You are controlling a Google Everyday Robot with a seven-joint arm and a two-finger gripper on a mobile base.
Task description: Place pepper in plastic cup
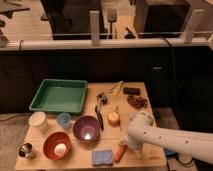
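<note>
- The pepper (120,151) is a thin, slightly curved red-orange chili, lying flat on the pale wooden table (75,161) near its front edge.
- Just to its left lies a flat, rectangular blue sponge (102,157); a round yellowish fruit (114,118) sits behind it.
- A smooth white arm reaches in from the right, and its gripper (128,144) hangs right over the pepper's upper end, jaws apart and holding nothing.
- A white cup (39,121) and a small blue cup (63,120) stand well apart from the pepper, across a glossy purple bowl (77,125).
- A shallow green tray (60,81) occupies the back left.
</note>
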